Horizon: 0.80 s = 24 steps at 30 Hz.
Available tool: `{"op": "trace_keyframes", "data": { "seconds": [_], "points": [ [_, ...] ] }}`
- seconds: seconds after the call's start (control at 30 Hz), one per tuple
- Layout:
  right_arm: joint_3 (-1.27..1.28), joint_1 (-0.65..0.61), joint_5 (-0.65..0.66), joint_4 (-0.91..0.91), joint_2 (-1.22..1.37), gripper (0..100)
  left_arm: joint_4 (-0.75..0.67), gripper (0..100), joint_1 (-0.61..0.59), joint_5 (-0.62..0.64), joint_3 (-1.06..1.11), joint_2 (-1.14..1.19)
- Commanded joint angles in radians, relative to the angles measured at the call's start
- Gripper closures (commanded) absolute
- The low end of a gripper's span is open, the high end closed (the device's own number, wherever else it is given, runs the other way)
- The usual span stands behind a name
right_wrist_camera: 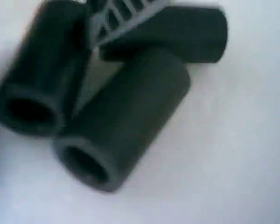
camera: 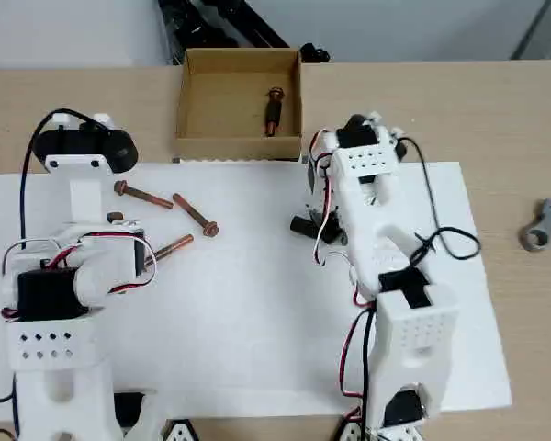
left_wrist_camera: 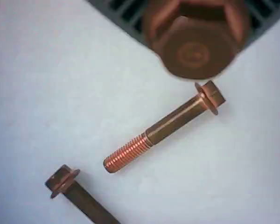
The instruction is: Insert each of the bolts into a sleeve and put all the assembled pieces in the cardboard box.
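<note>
Blurred and cropped by the frame edge: near bolt [left_wrist_camera: 196, 39]. Cropped mid-shank: second bolt [left_wrist_camera: 77, 193]. Mostly hidden beneath the right arm [camera: 367, 184]: sleeves [camera: 303, 225], also blurred close up.

No legible text, label or number anywhere.

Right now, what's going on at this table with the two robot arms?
Two arms are pairing copper bolts with black sleeves. The left gripper is holding one copper bolt. A loose bolt and a second loose bolt lie on the white sheet nearby. The right gripper is down at a cluster of three black sleeves. One assembled piece lies in the cardboard box.
</note>
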Motion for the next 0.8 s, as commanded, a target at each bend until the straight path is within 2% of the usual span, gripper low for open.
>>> {"op": "trace_keyframes", "data": {
  "seconds": [0.0,0.33,0.5,0.77],
  "points": [
    [0.000,-0.004,-0.003,-0.027,0.027,85.2,-0.020,100,-0.005,-0.008,-0.005,-0.026],
    [0.002,-0.001,-0.002,-0.047,0.036,85.3,-0.006,100,-0.005,-0.005,-0.005,-0.026],
    [0.002,-0.004,0.025,-0.047,0.035,98.4,-0.006,100,-0.005,-0.005,-0.005,-0.029],
    [-0.006,-0.008,0.098,-0.028,0.016,98.7,0.002,100,-0.003,-0.005,-0.005,-0.031]
  ]
}}
